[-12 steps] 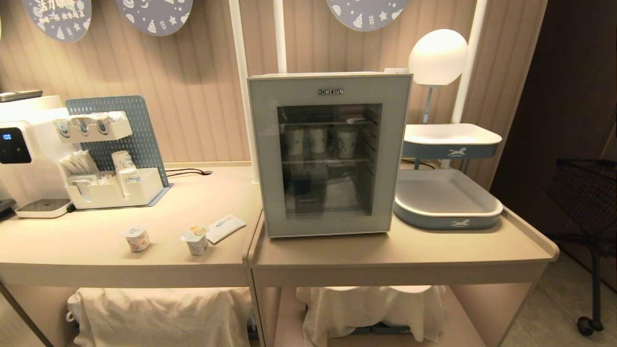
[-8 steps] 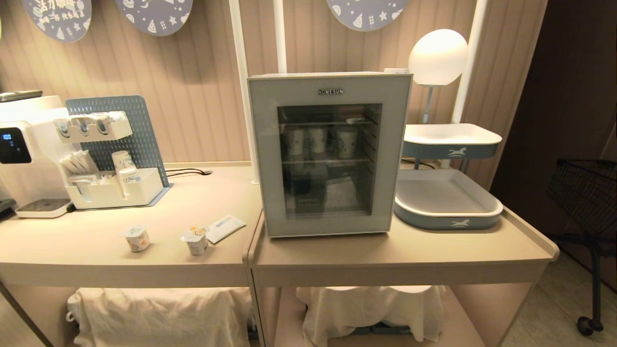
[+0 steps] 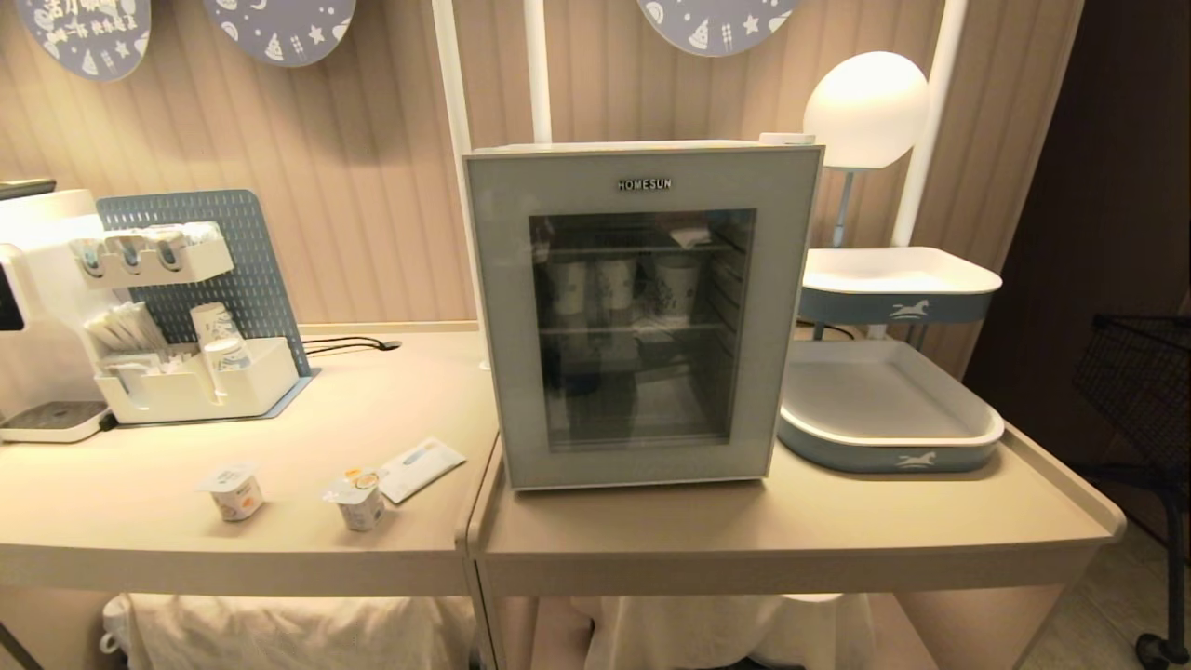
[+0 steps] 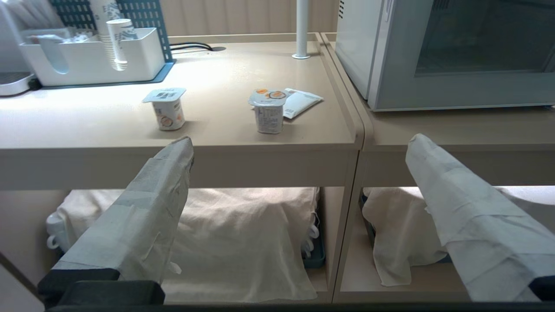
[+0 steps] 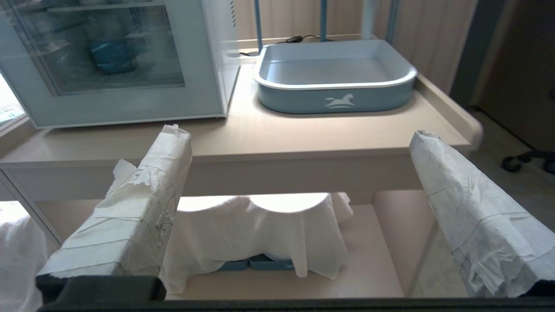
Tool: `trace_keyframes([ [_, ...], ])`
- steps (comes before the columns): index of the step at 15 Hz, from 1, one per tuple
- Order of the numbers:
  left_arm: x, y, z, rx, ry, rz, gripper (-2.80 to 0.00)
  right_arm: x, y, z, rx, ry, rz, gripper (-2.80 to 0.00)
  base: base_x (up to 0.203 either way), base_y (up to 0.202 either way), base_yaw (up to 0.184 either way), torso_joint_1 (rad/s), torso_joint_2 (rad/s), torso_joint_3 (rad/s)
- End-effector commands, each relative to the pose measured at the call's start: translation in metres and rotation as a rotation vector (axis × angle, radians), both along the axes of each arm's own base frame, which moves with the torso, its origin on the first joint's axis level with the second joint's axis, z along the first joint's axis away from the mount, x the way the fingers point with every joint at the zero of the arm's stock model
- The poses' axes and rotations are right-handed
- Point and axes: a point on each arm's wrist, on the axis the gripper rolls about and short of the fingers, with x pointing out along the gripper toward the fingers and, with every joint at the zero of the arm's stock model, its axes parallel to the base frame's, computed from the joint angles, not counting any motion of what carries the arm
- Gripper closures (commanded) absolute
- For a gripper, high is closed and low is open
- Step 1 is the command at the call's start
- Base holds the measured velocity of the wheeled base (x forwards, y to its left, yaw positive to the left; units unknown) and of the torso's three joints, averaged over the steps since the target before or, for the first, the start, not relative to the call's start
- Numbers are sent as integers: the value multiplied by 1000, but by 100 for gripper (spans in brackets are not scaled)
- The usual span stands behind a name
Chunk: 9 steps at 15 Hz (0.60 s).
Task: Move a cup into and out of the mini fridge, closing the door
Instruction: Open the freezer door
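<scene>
Since the earlier head frames our whole view has shifted and the scene looms larger, so the camera has moved, not the things; nothing on the table (image 3: 791, 530) has changed place

Item: the mini fridge (image 3: 642, 312), upright at the table's middle, its door (image 3: 507, 326) shut, several cups on a wire shelf behind the glass

Item: two sealed cups on the left table, one (image 3: 233, 491) further left, one (image 3: 358, 502) just beside a flat sachet (image 3: 421, 468)

Item: left hand (image 4: 299, 143), fingers spread wide, empty, low before the table edge; right hand (image 5: 299, 134), likewise wide and empty, low before the fridge side

Step in hand, as we judge it: the approach, no grasp begun. Next the door must be swung open, which calls for a hand raised to its edge

Around: water dispenser (image 3: 28, 316), white organiser (image 3: 200, 386) with paper cups, blue tray (image 3: 893, 456) to the right of the fridge, globe lamp (image 3: 865, 107). Nothing stands before the door
</scene>
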Motion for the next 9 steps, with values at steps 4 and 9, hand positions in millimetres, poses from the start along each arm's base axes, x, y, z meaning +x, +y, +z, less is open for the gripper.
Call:
trace_keyframes([
  [4, 0, 0, 0, 2, 3, 1, -280, 0, 0, 0, 0, 2, 0, -280, 30, 0, 1, 1, 3, 1],
  [9, 0, 0, 0, -4, 4, 0, -280, 0, 0, 0, 0, 2, 0, -280, 0, 0, 0, 0, 0, 0],
])
